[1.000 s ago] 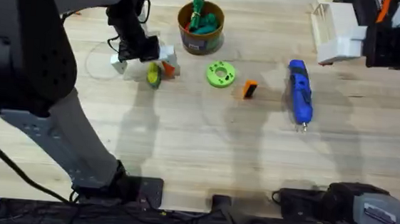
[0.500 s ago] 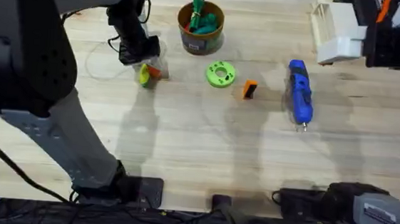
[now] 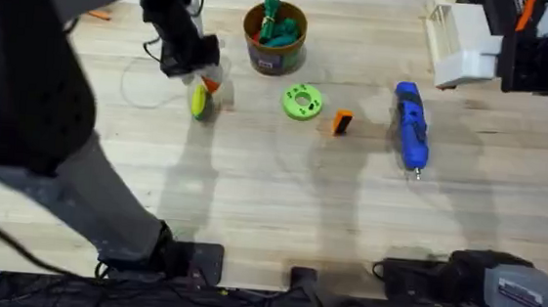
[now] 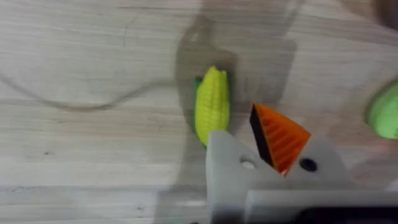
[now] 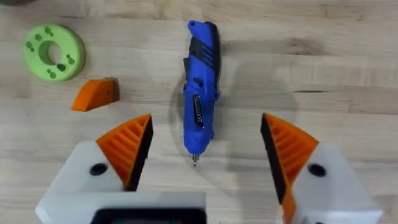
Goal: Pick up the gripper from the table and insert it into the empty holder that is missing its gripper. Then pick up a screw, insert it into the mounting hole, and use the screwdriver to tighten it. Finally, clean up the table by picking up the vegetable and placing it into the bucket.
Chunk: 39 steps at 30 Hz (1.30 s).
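Observation:
The yellow-green vegetable [image 3: 200, 102] lies on the table left of the bucket [image 3: 274, 38]. My left gripper [image 3: 204, 77] hovers just behind it, shut with nothing between its fingers. In the left wrist view the vegetable [image 4: 212, 111] lies just beyond the bare white holder [image 4: 227, 168] with its mounting hole [image 4: 247, 164]; the other finger carries an orange pad [image 4: 280, 137]. The loose orange piece [image 3: 342, 124] lies beside the green disc [image 3: 303, 102]. My right gripper [image 5: 205, 124] is open high above the blue screwdriver [image 5: 200, 93].
The bucket holds dark green leafy toys [image 3: 282, 29]. The screwdriver [image 3: 410, 125] lies right of centre, bit toward the near edge. The right arm [image 3: 547, 48] stands at the far right corner. A thin clear cable [image 3: 137, 94] loops on the table at the left.
The left gripper's fingers went from wide apart around the vegetable to shut. The vegetable slid slightly left. The right arm has not moved.

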Available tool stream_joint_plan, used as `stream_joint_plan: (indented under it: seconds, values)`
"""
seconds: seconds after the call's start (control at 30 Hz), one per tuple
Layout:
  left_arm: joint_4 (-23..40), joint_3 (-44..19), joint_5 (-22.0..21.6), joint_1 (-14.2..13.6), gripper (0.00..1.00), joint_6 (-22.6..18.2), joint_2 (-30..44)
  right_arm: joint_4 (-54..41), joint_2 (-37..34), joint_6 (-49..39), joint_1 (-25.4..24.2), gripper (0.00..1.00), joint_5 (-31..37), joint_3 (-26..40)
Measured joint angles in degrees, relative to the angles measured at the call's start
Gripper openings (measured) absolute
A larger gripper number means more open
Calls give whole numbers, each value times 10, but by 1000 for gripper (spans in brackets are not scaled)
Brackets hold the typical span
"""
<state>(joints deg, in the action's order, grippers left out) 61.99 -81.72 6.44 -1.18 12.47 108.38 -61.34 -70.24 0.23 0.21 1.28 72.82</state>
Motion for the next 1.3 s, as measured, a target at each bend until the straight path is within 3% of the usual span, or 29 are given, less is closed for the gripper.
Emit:
stream_joint_plan:
  seconds: [0.27, 0.3, 0.47, 0.63, 0.67, 0.7, 1.3]
  values:
    - [5, -18, 0, -4, 13, -14, -149, 0, 0, 0, 0, 991, 0, 0]
    - [10, -19, 0, -4, 13, -27, -195, 0, 0, 0, 0, 991, 0, 0]
    - [12, -19, 0, -4, 26, -51, -241, 0, 0, 0, 0, 992, 0, 0]
    - [16, -19, -1, -4, 783, -61, -260, 0, 0, 0, 0, 991, 0, 0]
    - [16, -19, -1, -4, 915, -62, -260, 0, 0, 0, 0, 991, 0, 0]
    - [17, -19, -1, -4, 968, -62, -259, 0, 0, 0, 0, 992, 0, 0]
    - [17, -19, -2, -4, 988, -64, -259, -5, 0, 0, 0, 992, 0, 0]
